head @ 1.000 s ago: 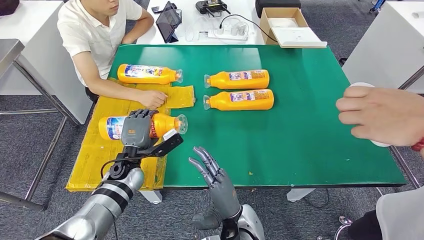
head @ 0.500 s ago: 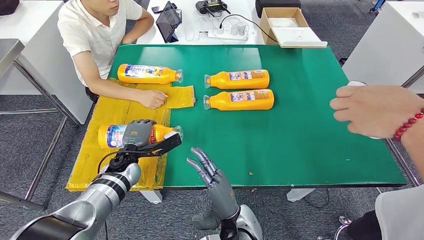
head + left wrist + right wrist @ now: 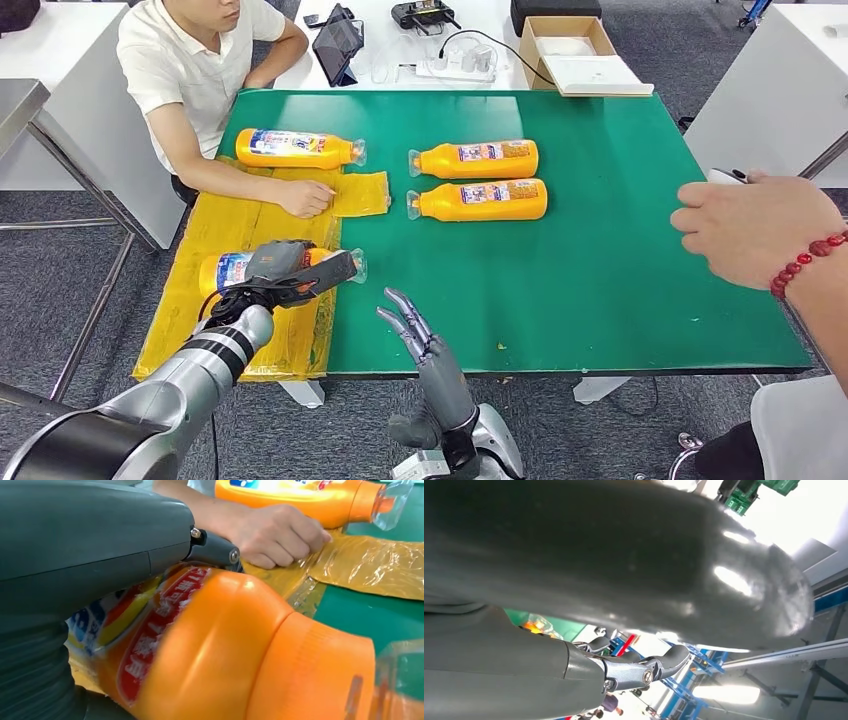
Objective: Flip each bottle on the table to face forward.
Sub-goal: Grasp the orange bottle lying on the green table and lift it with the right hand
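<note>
Head view | left hand grips orange bottle lying on yellow sheet | right hand empty, fingers spread

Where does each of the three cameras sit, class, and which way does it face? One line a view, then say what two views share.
Head view: high on the robot, looking forward and down at the green table; left hand gripping an orange bottle, right hand open at the near table edge.
Left wrist view: behind the left hand, close on the gripped orange bottle; a person's hand beyond.
Right wrist view: behind the right hand, tilted up toward bright ceiling lights.
Shared: head and left wrist views both show the gripped bottle and the person's hand.
</note>
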